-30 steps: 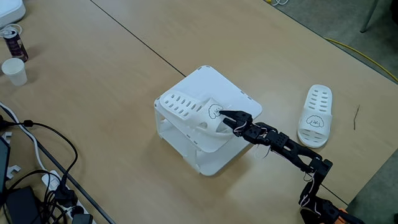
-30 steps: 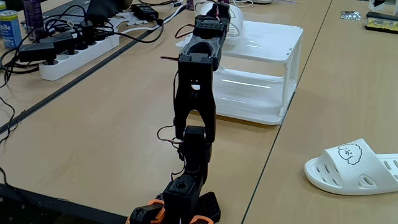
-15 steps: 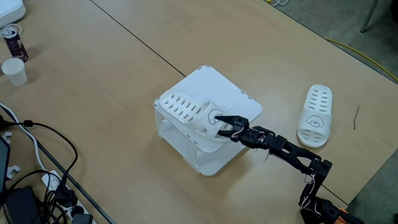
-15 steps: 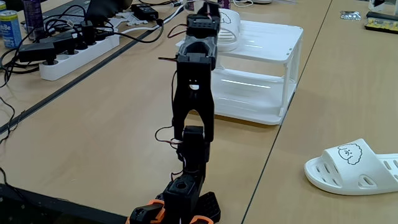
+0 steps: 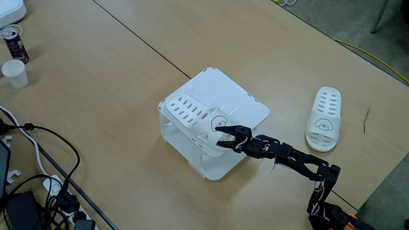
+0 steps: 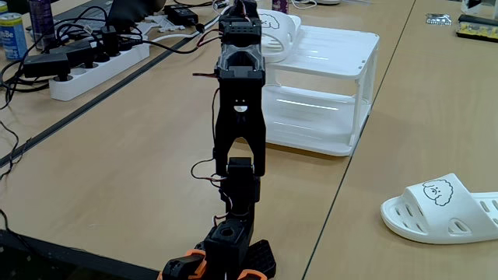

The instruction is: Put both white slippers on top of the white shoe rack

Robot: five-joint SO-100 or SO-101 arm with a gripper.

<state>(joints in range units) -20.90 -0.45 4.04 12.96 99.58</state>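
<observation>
We see our gripper (image 5: 222, 135), fingers spread, beside the slipper on the rack (image 5: 233, 96); the second slipper (image 5: 324, 119) lies lengthwise well to the right of the rack.

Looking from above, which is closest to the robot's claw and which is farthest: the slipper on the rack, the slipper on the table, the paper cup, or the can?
In the fixed view from above, measured from the gripper:
1. The slipper on the rack, right at the claw, to its left.
2. The slipper on the table, off to the right.
3. The paper cup, far left.
4. The can, far left, just beyond the cup.
</observation>
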